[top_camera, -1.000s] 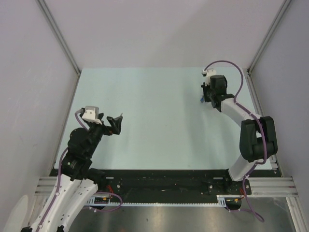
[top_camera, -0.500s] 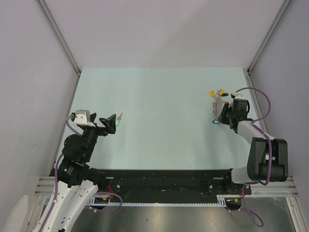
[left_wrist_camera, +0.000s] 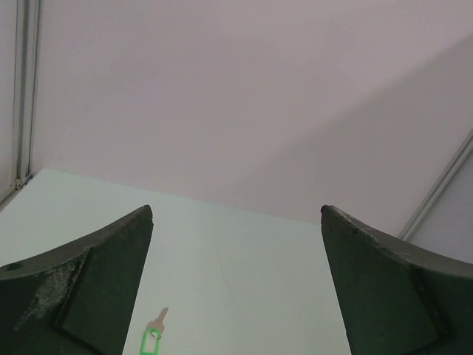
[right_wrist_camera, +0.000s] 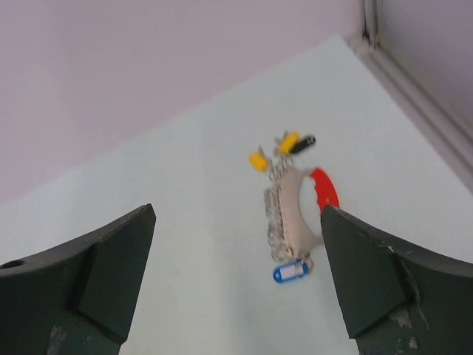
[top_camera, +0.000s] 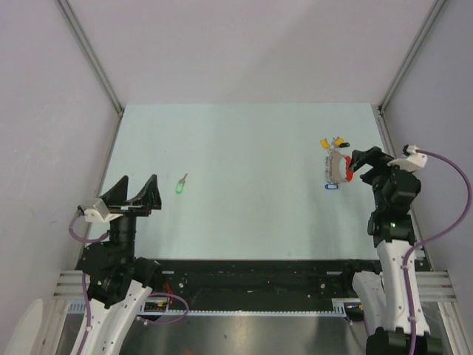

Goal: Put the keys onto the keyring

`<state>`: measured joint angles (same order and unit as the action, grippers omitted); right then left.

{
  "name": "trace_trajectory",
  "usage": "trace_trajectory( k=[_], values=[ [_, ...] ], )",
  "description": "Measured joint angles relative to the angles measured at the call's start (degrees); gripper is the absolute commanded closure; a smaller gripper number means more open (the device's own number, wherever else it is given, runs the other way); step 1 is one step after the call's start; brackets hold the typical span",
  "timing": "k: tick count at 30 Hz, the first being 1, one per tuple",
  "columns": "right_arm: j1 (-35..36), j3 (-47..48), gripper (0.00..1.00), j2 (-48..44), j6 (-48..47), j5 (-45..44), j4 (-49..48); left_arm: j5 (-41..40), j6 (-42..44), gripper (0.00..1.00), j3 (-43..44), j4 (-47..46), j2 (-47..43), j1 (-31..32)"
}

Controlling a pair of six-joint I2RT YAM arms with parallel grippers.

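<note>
- The left gripper [top_camera: 137, 186] was held above the near-left part of the pale green table [top_camera: 251, 140]. Its jaws were spread wide and held nothing.
- The green key [top_camera: 180, 185] lay flat on the table, just beyond and to the right of the left gripper and clear of its fingers. Its long axis ran near-to-far with a slight lean to the right. The silver blade pointed to the far side, and the green cap was at the near end. In the left wrist view the key [left_wrist_camera: 153, 342] showed low between the two fingers.
- The keyring [top_camera: 337, 167] lay flat on the right part of the table, long axis near-to-far. It had a grey metal body with a curved red piece on its right side. Yellow-capped keys [top_camera: 325, 141] fanned out from its far end.
- The blue key [top_camera: 331, 186] lay crosswise at the near end of the keyring. Whether it was threaded on could not be told.
- The right gripper [top_camera: 371, 158] was just right of the keyring, not touching it. Its jaws were spread wide and held nothing.
</note>
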<state>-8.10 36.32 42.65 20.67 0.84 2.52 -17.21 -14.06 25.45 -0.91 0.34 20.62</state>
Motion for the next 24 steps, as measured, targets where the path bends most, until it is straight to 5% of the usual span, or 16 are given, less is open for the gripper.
trace_trajectory(
  k=[13, 24],
  values=[
    [1.8, 0.0, 0.00, -37.4, 2.1, -11.5, -1.2, -0.1, 1.4, 0.00, -0.5, 0.8, 0.0, -0.2],
    [15.5, 2.6, 0.00, -40.5, -11.3, -23.3, 8.8, -0.7, 2.1, 0.00, -0.5, 1.3, 0.0, -0.2]
  ],
)
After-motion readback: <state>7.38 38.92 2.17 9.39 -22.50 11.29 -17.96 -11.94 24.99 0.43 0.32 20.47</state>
